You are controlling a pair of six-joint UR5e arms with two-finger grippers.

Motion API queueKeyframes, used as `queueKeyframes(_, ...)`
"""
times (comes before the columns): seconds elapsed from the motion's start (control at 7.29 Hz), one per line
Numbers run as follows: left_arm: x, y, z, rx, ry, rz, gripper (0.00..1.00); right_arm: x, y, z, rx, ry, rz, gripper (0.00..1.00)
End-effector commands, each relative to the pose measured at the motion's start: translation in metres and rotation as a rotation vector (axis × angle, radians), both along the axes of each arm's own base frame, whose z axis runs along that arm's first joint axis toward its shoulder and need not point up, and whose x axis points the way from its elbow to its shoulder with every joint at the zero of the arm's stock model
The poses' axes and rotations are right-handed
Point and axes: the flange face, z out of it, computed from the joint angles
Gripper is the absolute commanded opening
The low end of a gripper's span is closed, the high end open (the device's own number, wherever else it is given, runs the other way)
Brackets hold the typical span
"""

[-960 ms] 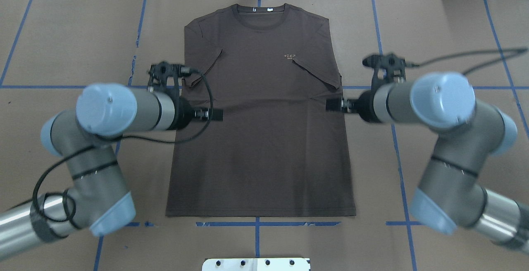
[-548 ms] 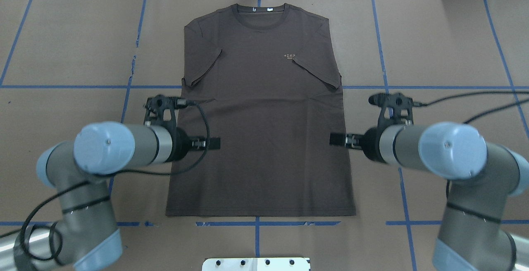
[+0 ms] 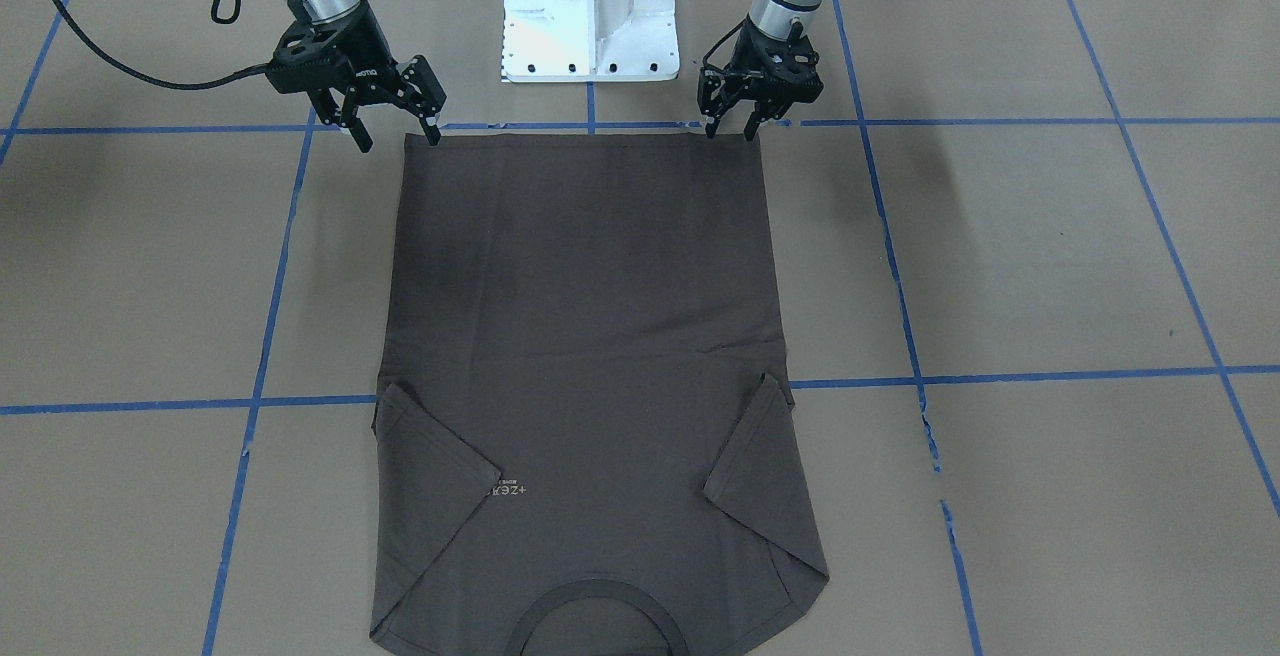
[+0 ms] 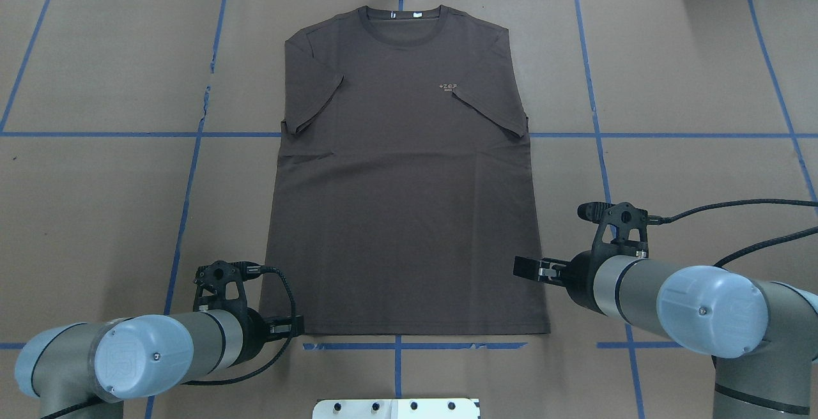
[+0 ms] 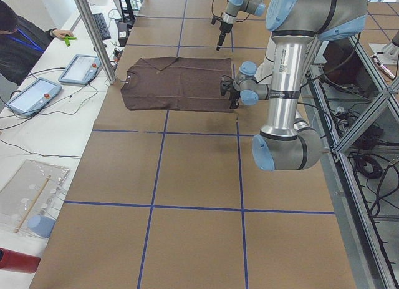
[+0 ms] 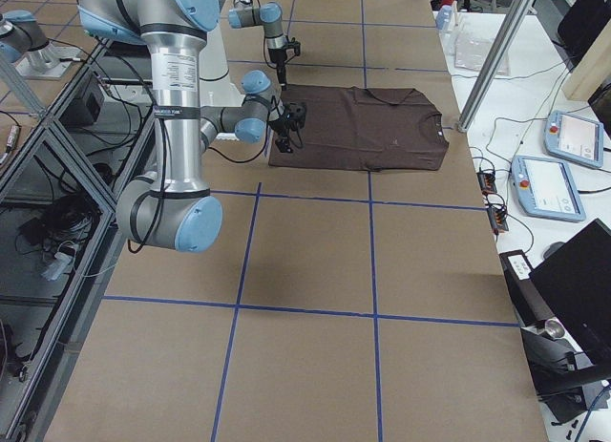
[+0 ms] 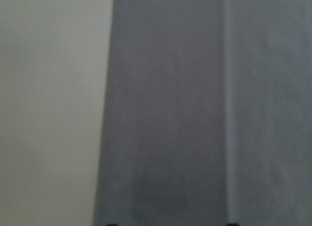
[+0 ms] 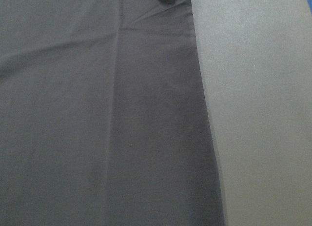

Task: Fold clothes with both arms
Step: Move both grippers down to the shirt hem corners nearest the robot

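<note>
Brown paper crossed by blue tape lines [image 4: 671, 135] covers the worktop [image 4: 96, 214]. On it the dark brown T-shirt [image 4: 402, 182] lies flat in the middle of the overhead view. It is front up, with the collar [image 4: 401, 23] at the top of the frame, the hem [image 4: 402, 331] along the bottom, and both short sleeves [image 4: 316, 103] turned in over the chest.

My left tool [image 4: 291, 327] sits low at the hem's lower-left corner in that frame. From the front-facing camera its fingers stand a little apart and hold nothing. My right tool [image 4: 527, 267] hangs over the shirt's right side edge, short of the lower-right corner, jaws spread wide and empty.

I judge the sleeves done and myself in the approach to the hem corners, ahead of the lengthwise fold. Next I need to bring the right tool down to the lower-right corner, level with the left. Then I should pinch both layers at each corner and lift them evenly towards the collar, or the fold will skew.

The pale chest logo [image 4: 449, 87] begins "+ze". The folded sleeve covers the rest in the overhead view, and a smaller line beneath it is too small to read. The white neck tag [image 4: 416, 15] shows no legible print. White lettering on my right tool's body, upper left of the front-facing view, is also too small to read.
</note>
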Motion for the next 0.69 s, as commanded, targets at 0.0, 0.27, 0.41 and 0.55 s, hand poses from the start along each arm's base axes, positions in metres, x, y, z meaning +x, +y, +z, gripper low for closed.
queueKeyframes(0.0,-0.0068,-0.0011,-0.0024,0.002,-0.006,0.003,0.64,0.0004,0.0003,-0.0006,0.001,-0.001,0.000,0.97)
queueKeyframes(0.27,-0.0049,-0.0005,0.0022,-0.003,-0.039,0.007,0.64,0.0008,0.0004,-0.0013,0.001,-0.003,0.000,0.97)
queueKeyframes(0.41,-0.0031,-0.0008,0.0057,-0.005,-0.047,0.007,0.63,0.0012,-0.0002,-0.0013,0.001,-0.003,0.001,0.98)
queueKeyframes(0.55,-0.0027,-0.0008,0.0067,-0.005,-0.050,0.007,0.63,0.0008,-0.0003,-0.0006,0.001,-0.001,0.001,0.98)
